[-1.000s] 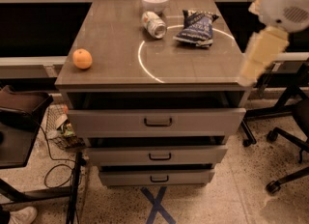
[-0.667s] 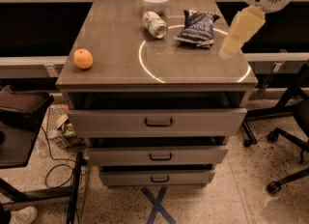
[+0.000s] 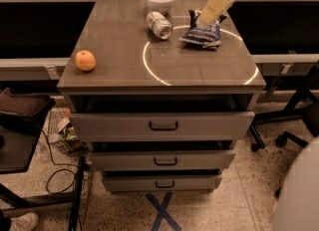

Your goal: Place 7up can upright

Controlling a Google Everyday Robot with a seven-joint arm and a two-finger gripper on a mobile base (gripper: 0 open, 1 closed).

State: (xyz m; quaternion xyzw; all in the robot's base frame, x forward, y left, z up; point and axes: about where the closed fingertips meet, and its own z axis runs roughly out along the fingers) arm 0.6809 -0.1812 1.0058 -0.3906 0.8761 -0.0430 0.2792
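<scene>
The 7up can [image 3: 159,25] lies on its side on the cabinet top [image 3: 199,70], toward the back, with a shiny metal end facing the front right. It rests just in front of the white bowl [image 3: 160,0]. My arm comes in from the top right. Its gripper [image 3: 204,20] hangs over the dark blue chip bag [image 3: 202,34], to the right of the can and apart from it. Nothing shows in the gripper.
An orange [image 3: 85,60] sits near the cabinet's left edge. A white ring [image 3: 149,68] is marked on the top. The top drawer [image 3: 162,125] stands slightly open. A chair base [image 3: 294,120] is on the right, and a basket and cables [image 3: 62,133] are on the left.
My arm has swung from beyond the cabinet's right edge toward the back and left, and now its end is over the chip bag. The can, the orange and the bowl have not moved.
</scene>
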